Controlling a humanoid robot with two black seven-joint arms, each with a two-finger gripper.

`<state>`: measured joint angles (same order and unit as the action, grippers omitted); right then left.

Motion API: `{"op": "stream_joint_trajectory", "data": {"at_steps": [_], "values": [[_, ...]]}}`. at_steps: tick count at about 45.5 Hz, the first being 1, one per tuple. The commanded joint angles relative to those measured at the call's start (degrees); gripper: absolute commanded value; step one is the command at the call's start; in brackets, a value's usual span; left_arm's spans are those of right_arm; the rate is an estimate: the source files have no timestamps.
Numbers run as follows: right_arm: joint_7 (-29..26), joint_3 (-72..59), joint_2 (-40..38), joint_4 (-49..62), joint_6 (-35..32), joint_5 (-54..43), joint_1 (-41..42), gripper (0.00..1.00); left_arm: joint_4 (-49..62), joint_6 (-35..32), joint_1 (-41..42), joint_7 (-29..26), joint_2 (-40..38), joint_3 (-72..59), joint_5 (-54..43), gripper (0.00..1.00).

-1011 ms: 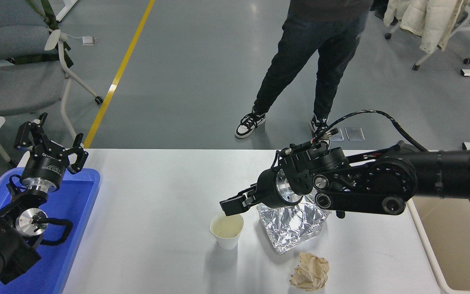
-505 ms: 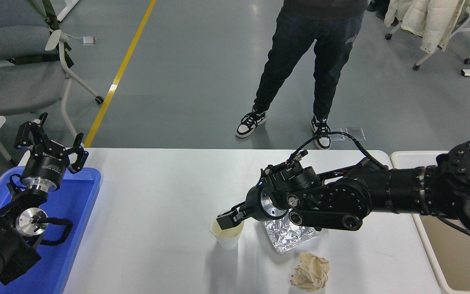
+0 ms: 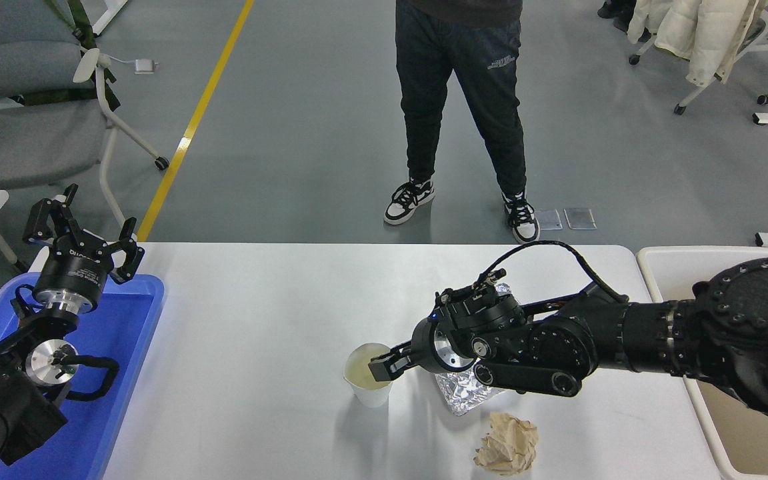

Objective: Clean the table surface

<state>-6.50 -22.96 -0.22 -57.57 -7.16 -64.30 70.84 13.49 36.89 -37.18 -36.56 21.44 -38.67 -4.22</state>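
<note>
Your right gripper (image 3: 381, 368) pinched the rim of a light, crushable paper cup (image 3: 369, 375) on the table surface (image 3: 257, 320); left gripper (image 3: 84, 233) spread.

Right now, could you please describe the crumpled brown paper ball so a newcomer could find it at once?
Start at the large white table surface and go to its near edge, right of centre. There, just in front of the shiny creased sheet of silver foil, lies the crumpled brown paper ball. It is the only dull tan wad; the white paper cup stands upright, farther left.
</note>
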Motion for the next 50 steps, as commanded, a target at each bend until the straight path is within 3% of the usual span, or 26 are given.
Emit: {"op": "stream_joint_trajectory", "data": {"at_steps": [1,31,50], "values": [[2.5,0.0,0.2,0.3,0.2,-0.9,0.5,0.0,0.0,-0.1,0.0,0.0,0.0,0.0,0.0,1.0],[4.7,1.4,-1.0,-2.3,-0.1,0.0,3.5,0.0,0.0,-0.1,0.0,0.0,0.0,0.0,0.0,1.0],[4.7,3.7,-16.8,-17.5,-5.2,10.4,23.5,0.0,0.0,0.0,0.0,0.0,0.0,0.0,0.0,1.0]]}}
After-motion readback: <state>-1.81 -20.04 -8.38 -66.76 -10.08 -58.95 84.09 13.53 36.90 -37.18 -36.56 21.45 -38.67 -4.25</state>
